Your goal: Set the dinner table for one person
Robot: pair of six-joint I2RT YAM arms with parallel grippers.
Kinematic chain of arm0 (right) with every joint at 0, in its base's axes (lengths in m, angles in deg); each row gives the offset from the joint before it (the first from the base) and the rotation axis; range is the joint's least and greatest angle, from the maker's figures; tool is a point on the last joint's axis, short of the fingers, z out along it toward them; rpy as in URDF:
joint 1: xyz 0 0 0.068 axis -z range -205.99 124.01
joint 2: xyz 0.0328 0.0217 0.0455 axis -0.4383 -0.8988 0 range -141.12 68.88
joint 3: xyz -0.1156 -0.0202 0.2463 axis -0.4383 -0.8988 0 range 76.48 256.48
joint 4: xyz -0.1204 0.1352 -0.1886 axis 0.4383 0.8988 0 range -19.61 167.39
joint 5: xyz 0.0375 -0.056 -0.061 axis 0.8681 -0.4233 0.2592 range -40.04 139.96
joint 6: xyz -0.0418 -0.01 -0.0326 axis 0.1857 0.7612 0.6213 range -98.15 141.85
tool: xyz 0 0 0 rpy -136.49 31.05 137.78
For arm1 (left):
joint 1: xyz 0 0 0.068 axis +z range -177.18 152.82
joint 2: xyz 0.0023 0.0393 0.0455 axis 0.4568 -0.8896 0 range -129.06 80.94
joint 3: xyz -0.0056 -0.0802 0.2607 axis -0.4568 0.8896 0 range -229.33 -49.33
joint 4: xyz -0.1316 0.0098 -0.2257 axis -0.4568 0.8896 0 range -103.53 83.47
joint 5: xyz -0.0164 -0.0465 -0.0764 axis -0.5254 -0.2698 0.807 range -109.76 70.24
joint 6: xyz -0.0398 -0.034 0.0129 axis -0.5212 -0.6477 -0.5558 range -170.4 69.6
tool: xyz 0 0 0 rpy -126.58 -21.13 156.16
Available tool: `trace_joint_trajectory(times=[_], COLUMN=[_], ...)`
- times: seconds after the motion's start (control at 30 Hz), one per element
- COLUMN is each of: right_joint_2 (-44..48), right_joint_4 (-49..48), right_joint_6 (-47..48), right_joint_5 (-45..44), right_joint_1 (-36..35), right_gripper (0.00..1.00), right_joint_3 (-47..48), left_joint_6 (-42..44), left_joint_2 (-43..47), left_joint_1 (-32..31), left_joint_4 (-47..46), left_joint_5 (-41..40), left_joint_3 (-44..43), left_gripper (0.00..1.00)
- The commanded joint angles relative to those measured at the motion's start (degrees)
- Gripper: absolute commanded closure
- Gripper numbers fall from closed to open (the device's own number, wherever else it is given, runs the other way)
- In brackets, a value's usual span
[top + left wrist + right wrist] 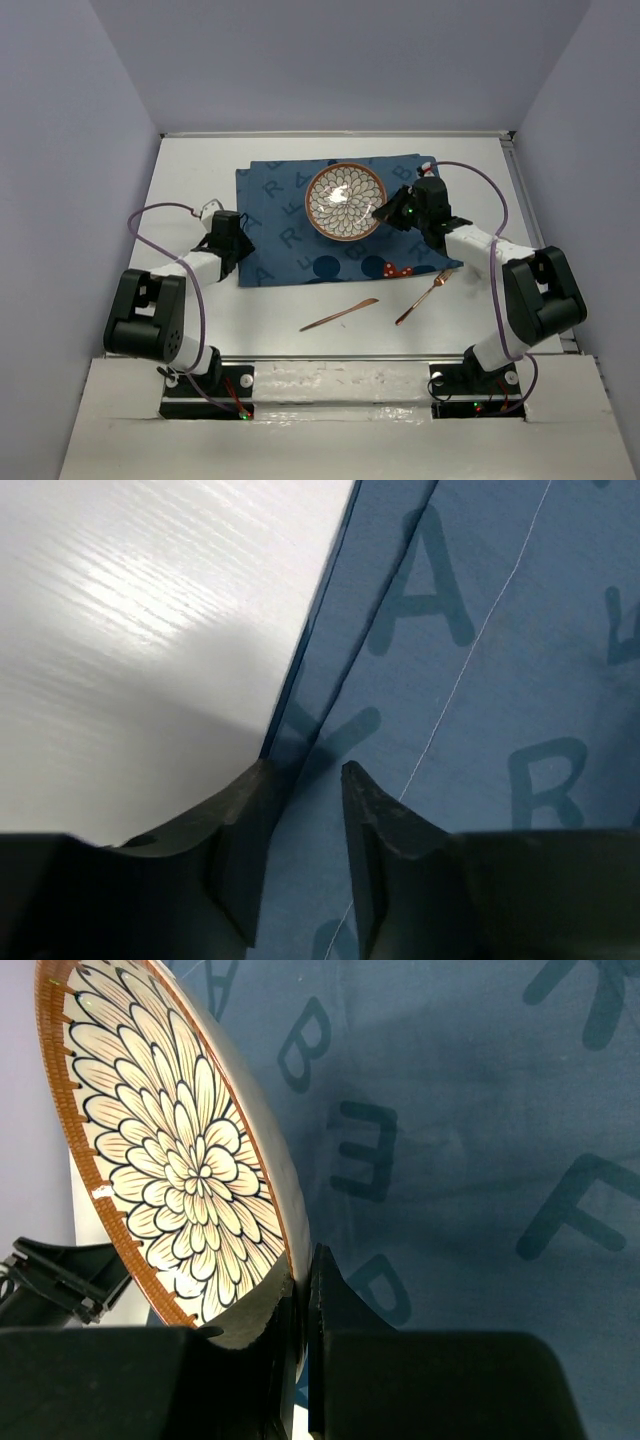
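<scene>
r hand (300, 1290) clamped on bowl (190, 1170) rim, l hand (305, 770) part open.
it straddles placemat (500, 680) edge; contact w/ cloth unclear.

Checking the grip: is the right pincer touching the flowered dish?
Touching. The right wrist view shows the right pincer clamped on the rim of the flowered dish, one finger either side.

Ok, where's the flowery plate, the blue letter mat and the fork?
flowery plate (345, 201), top view, on its flower middle.
blue letter mat (280, 215), top view, on bare cloth left of the plate.
fork (425, 297), top view, on its handle.
</scene>
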Motion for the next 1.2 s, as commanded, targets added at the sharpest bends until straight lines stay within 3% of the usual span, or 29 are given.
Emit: trace_joint_trajectory(times=[0.0,0.07,0.2,0.23,0.3,0.53,1.17], right_joint_2=[0.09,-0.53,-1.23,-1.76,-2.37,-6.68,-16.35], right_joint_4=[-9.67,-10.02,-10.28,-10.11,-9.93,-8.0,-7.56], right_joint_6=[-0.77,-0.95,-0.69,-0.51,-0.34,0.46,-4.11], right_joint_5=[3.5,3.58,3.5,3.58,3.93,4.72,6.49], right_joint_1=[0.34,0.34,0.34,0.34,0.34,0.34,0.34], right_gripper=[1.0,1.0,1.0,1.0,1.0,1.0,1.0], right_joint_3=[4.1,4.19,4.89,5.5,6.21,9.9,14.65], left_joint_6=[1.44,1.45,1.1,1.09,0.4,-2.86,-5.41], left_joint_2=[-3.05,-5.34,-8.07,-8.51,-8.6,-6.32,5.02], left_joint_1=[0.59,0.59,0.59,0.76,1.29,5.24,7.27], left_joint_4=[-3.98,-4.33,-5.04,-5.38,-6.0,-9.87,-11.72], left_joint_5=[1.86,2.21,2.39,2.48,2.13,2.48,-1.74], left_joint_3=[-3.63,-4.42,-5.56,-5.75,-5.49,-1.19,3.13], left_gripper=[0.61,0.72,0.75,0.89,1.0,1.0,1.0])
